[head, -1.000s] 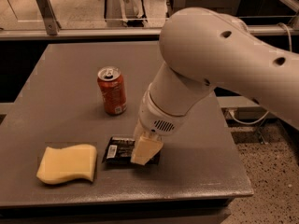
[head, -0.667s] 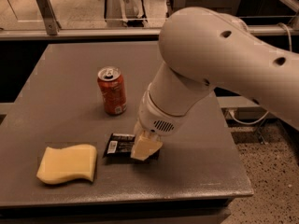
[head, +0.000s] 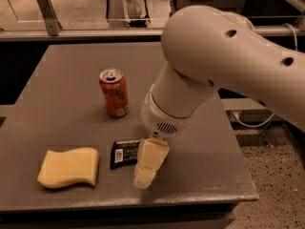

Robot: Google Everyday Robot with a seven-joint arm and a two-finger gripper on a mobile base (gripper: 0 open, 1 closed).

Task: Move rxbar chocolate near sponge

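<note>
The rxbar chocolate (head: 124,152), a flat black-wrapped bar with a white label patch, lies on the grey table (head: 57,80) near the front. Its right end is hidden behind my gripper. The pale yellow sponge (head: 69,167) lies a short gap to the bar's left, not touching it. My gripper (head: 144,178) hangs from the big white arm (head: 214,66), right beside the bar's right end, with its tip towards the table's front edge. I cannot tell whether it touches the bar.
A red soda can (head: 114,93) stands upright behind the bar, mid-table. The table's front edge (head: 143,202) runs just below the gripper, and its right edge drops to a speckled floor (head: 271,185). A rail and glass panels stand behind the table.
The gripper has opened wide at the bar's right end. The bar has shifted slightly to the right; the sponge and can have stayed where they were.
</note>
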